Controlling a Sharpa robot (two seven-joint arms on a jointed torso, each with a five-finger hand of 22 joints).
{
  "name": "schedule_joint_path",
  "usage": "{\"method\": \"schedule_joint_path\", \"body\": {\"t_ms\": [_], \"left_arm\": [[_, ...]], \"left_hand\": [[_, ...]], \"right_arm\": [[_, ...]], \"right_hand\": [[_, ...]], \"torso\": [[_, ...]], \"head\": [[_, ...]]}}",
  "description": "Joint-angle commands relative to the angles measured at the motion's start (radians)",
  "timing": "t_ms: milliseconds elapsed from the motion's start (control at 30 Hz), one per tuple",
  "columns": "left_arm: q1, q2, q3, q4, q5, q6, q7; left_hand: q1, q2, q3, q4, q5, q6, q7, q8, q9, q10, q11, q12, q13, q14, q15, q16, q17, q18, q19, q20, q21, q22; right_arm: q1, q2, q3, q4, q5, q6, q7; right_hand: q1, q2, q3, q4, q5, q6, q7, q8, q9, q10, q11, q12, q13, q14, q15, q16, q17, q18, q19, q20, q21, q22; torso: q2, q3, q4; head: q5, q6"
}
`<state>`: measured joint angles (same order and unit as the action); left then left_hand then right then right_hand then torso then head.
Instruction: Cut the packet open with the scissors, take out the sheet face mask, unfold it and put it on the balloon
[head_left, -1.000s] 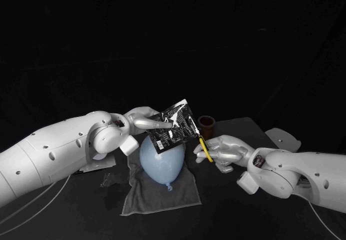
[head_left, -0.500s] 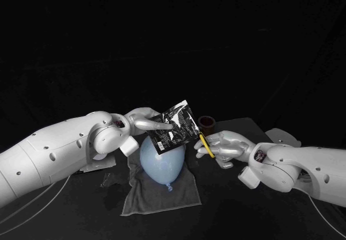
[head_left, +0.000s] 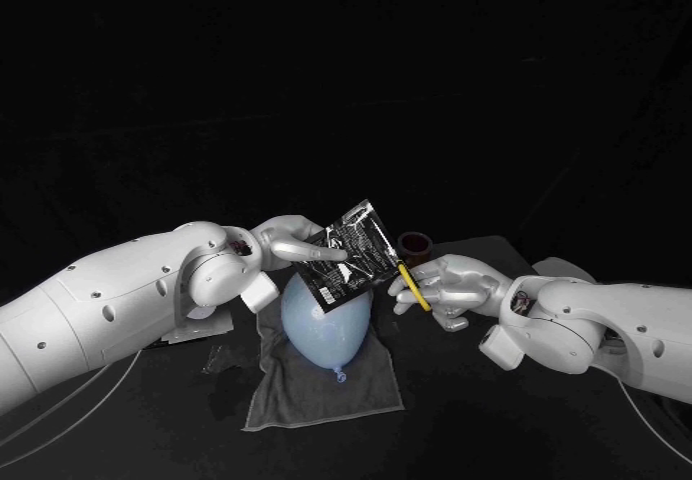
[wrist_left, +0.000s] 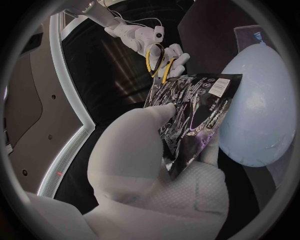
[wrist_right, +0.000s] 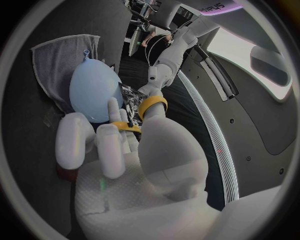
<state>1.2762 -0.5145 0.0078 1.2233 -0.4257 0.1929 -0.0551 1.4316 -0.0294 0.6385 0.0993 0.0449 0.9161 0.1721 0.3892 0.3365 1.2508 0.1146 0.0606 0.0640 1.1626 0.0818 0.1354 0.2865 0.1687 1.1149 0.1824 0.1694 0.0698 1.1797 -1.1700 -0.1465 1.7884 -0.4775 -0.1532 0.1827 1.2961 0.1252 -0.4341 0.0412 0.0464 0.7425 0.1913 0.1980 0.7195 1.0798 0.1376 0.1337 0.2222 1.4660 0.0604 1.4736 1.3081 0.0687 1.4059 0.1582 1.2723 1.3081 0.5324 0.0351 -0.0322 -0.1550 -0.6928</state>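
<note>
My left hand (head_left: 296, 245) holds a black printed packet (head_left: 353, 252) upright above the pale blue balloon (head_left: 323, 320), thumb and fingers pinching its lower left part (wrist_left: 187, 120). The balloon (wrist_left: 259, 105) lies on a grey towel (head_left: 320, 385), knot toward me. My right hand (head_left: 447, 290) grips yellow-handled scissors (head_left: 413, 285) just right of the packet, their tip at the packet's right edge. In the right wrist view the yellow handles (wrist_right: 147, 107) ring my fingers, with the packet (wrist_right: 130, 102) and balloon (wrist_right: 94, 90) beyond. The blades are hidden.
A dark brown cup (head_left: 415, 245) stands behind the scissors near the table's far side. A white object (head_left: 570, 275) lies at the right behind my right arm. The grey towel (wrist_right: 56, 60) spreads beneath the balloon. Some clear scraps (head_left: 216, 360) lie left of the towel.
My right hand has risen and moved slightly right, bringing the scissors up against the packet's right edge. The left hand keeps the packet nearly still.
</note>
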Motion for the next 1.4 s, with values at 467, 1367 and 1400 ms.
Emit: {"method": "schedule_joint_path", "body": {"t_ms": [467, 1367, 1400], "left_arm": [[-0.001, 0.0, 0.0, 0.001, -0.016, 0.02, 0.009], [-0.001, -0.006, -0.002, 0.005, -0.046, 0.029, 0.004], [-0.001, -0.006, -0.002, 0.005, -0.049, 0.028, 0.004]], "left_hand": [[-0.001, 0.008, 0.001, -0.005, 0.004, 0.002, 0.001, 0.033, 0.207, 0.007, 0.0, 0.004, 0.002, 0.007, -0.002, 0.004, 0.002, 0.016, 0.01, 0.0, 0.006, 0.0], [-0.001, 0.008, 0.001, -0.007, 0.003, 0.001, 0.001, 0.034, 0.211, 0.007, 0.0, 0.004, 0.002, 0.007, -0.002, 0.004, 0.003, 0.016, 0.01, 0.0, 0.006, 0.0], [-0.001, 0.008, 0.001, -0.007, 0.003, 0.001, 0.001, 0.034, 0.211, 0.007, 0.0, 0.004, 0.002, 0.007, -0.002, 0.004, 0.003, 0.016, 0.01, 0.0, 0.006, 0.0]], "right_arm": [[0.014, -0.011, 0.001, -0.005, -0.025, 0.034, -0.007], [0.038, -0.007, 0.001, -0.005, -0.016, 0.053, -0.003], [0.04, -0.007, 0.001, -0.006, -0.016, 0.057, -0.005]], "right_hand": [[0.023, 0.044, -0.03, -0.019, 0.002, 0.152, -0.058, 0.085, 0.021, 0.207, -0.08, 0.119, 0.068, 0.067, -0.074, 0.024, 0.085, -0.02, 0.062, -0.062, 0.101, 0.178], [-0.02, -0.002, -0.027, -0.011, 0.002, -0.051, 0.042, -0.032, -0.011, -0.067, 0.019, -0.04, -0.033, 0.041, 0.01, -0.006, 0.016, 0.011, -0.019, 0.008, -0.037, 0.118], [-0.02, -0.002, -0.027, -0.011, 0.002, -0.051, 0.042, -0.032, -0.011, -0.066, 0.019, -0.04, -0.034, 0.041, 0.01, -0.006, 0.017, 0.01, -0.018, 0.008, -0.036, 0.118]], "torso": [[0.0, 0.0004, -0.0002], [-0.001, -0.0005, 0.0005], [-0.001, -0.0007, 0.0002]], "head": [[0.001, -0.004], [0.004, 0.008], [0.004, 0.008]]}}
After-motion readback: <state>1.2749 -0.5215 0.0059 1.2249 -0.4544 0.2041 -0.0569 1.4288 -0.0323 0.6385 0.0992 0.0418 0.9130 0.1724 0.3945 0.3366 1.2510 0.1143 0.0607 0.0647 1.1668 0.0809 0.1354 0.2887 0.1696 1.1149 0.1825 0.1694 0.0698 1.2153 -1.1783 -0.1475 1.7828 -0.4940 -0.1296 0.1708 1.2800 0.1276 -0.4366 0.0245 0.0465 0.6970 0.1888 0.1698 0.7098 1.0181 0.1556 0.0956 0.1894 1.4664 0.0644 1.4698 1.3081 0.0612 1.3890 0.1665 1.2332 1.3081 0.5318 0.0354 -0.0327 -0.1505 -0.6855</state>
